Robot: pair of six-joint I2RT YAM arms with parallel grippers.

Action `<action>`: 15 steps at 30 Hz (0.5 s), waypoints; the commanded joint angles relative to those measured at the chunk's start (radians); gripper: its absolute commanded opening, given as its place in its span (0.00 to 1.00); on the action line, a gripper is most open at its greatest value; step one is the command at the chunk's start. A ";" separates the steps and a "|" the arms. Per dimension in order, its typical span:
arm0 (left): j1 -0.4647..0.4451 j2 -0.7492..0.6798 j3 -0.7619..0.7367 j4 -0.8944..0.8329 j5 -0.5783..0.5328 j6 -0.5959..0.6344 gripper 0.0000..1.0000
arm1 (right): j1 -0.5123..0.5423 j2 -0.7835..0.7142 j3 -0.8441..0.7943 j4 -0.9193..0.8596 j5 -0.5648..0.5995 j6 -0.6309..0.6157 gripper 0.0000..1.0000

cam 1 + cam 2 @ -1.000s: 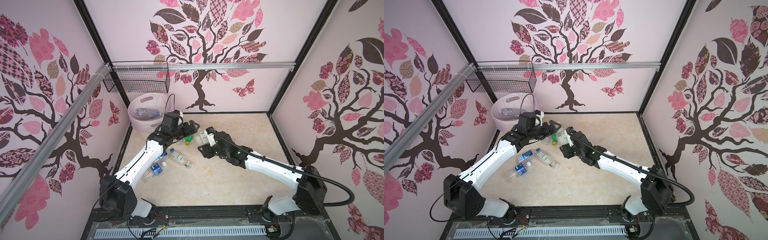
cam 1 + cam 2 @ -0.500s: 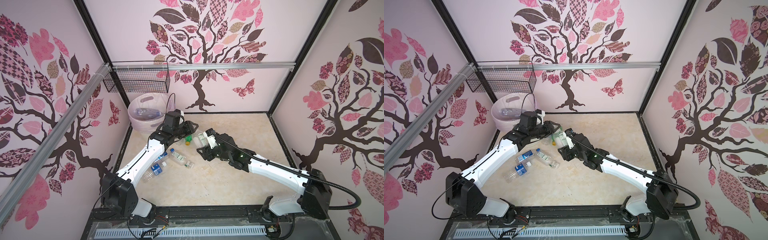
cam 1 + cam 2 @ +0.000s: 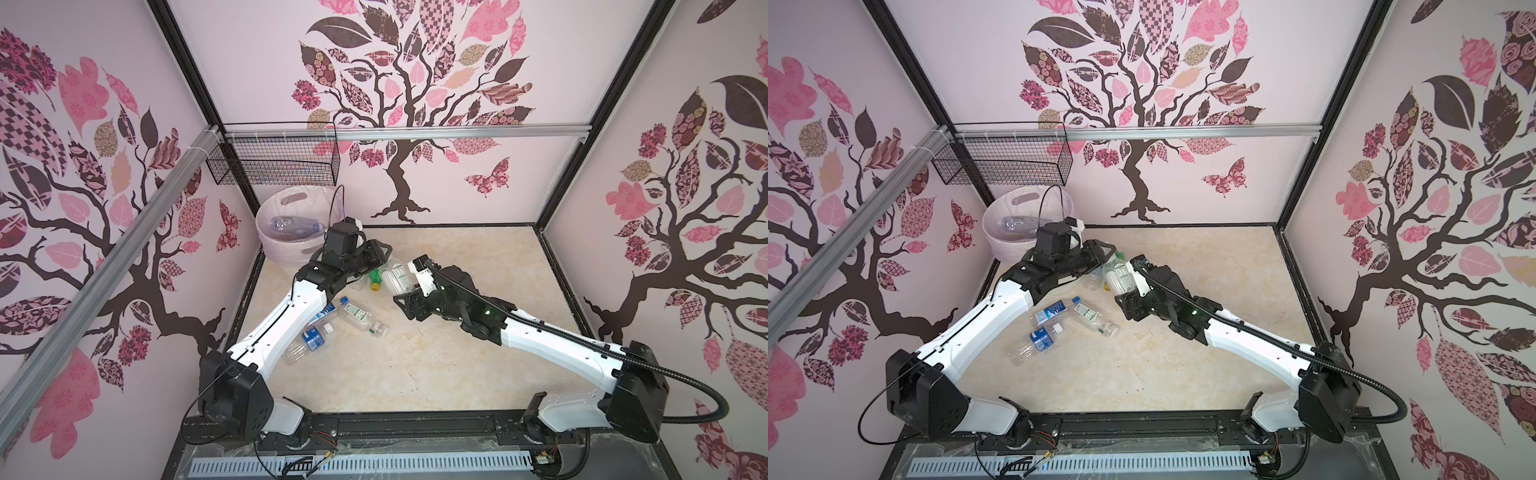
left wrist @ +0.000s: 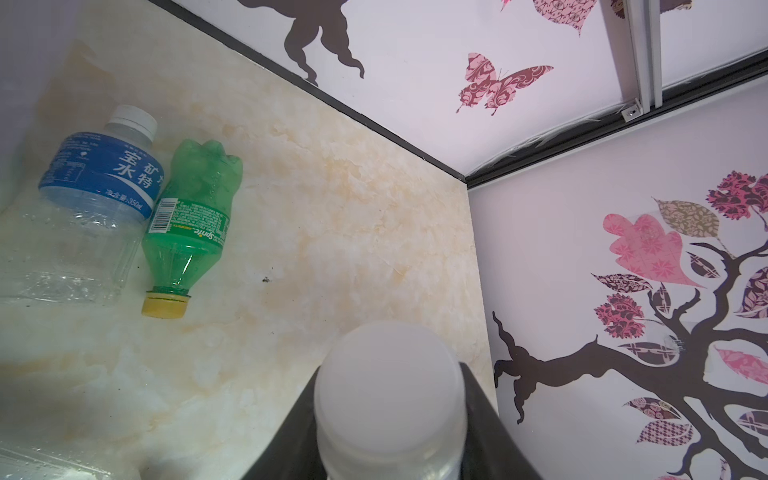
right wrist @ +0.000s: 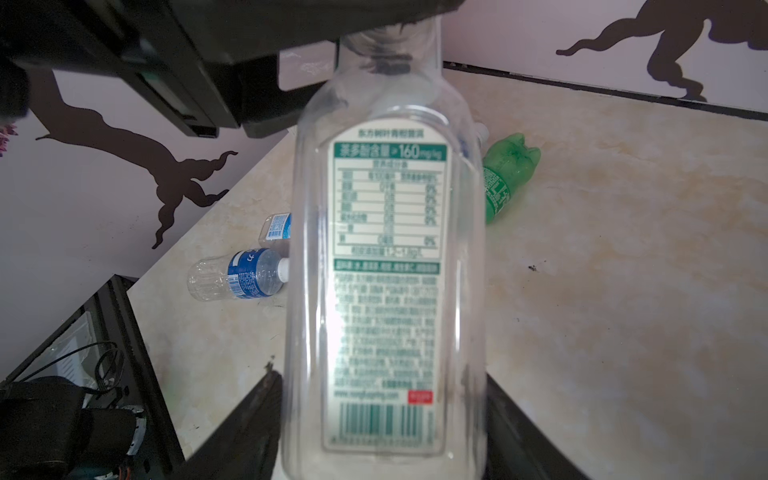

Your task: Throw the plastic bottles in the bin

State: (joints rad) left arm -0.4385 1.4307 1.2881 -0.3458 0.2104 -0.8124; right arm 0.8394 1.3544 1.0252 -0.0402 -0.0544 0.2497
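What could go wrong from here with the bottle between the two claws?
1. The left claw grips the bottle only at its white cap, so the long body may swing or slip once the right claw backs off.
2. Loose bottles lie beside and under the left arm. A low swing towards the bin may scatter them.
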 commanded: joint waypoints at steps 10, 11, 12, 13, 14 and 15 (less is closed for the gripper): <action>0.001 0.000 0.074 -0.051 -0.065 0.039 0.15 | 0.000 -0.037 0.022 0.010 -0.007 -0.012 0.85; 0.003 0.003 0.085 -0.056 -0.068 0.041 0.15 | 0.000 -0.037 0.025 0.005 -0.007 -0.015 0.88; 0.006 0.005 0.095 -0.059 -0.070 0.041 0.15 | 0.001 -0.038 0.031 0.001 -0.004 -0.021 0.90; 0.009 0.009 0.103 -0.063 -0.072 0.041 0.15 | 0.000 -0.039 0.036 -0.003 -0.002 -0.025 0.91; 0.011 0.010 0.111 -0.066 -0.074 0.041 0.15 | 0.000 -0.041 0.041 -0.006 0.002 -0.029 0.92; 0.015 0.011 0.120 -0.070 -0.074 0.041 0.15 | 0.001 -0.044 0.045 -0.009 0.005 -0.033 0.94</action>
State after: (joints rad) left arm -0.4347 1.4372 1.3548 -0.4068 0.1547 -0.7872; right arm 0.8394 1.3525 1.0256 -0.0406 -0.0563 0.2344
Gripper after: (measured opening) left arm 0.412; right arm 0.933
